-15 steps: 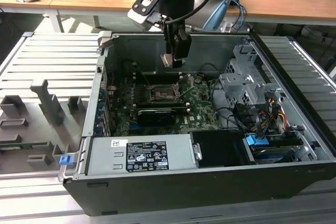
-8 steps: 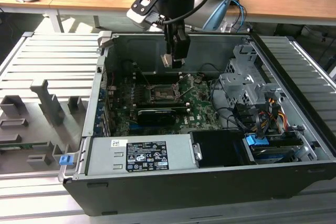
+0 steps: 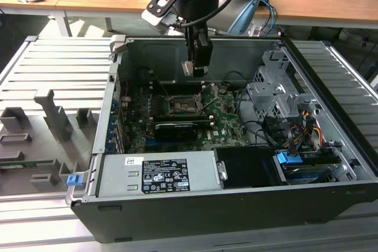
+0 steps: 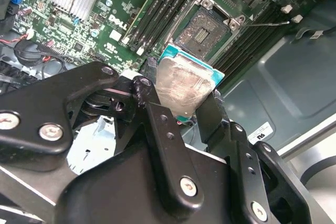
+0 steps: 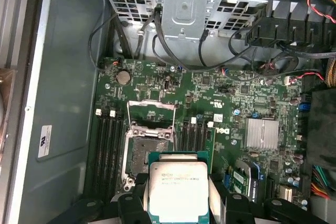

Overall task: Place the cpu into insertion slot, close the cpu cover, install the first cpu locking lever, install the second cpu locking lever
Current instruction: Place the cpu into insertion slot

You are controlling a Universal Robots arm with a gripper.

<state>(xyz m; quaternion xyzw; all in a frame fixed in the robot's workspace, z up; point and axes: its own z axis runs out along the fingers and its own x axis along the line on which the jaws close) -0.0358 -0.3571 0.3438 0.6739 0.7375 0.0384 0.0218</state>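
Silvery-grey cpu (image 5: 177, 190) is held clamped between the gripper (image 3: 198, 64) fingers (image 4: 155, 114), hung above the green motherboard (image 5: 231, 98), near the insertion slot (image 5: 147, 153) but apart from it. The cpu cover (image 5: 151, 104) is seen swung open, all inside the black computer case (image 3: 177, 219).

Exterior view looks down into the case (image 3: 177, 222); both wrist views share the insertion slot (image 4: 206, 29) (image 5: 139, 151).

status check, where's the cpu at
End effector shut on cpu. Cpu held above insertion slot, not seated. Cpu cover raised open.
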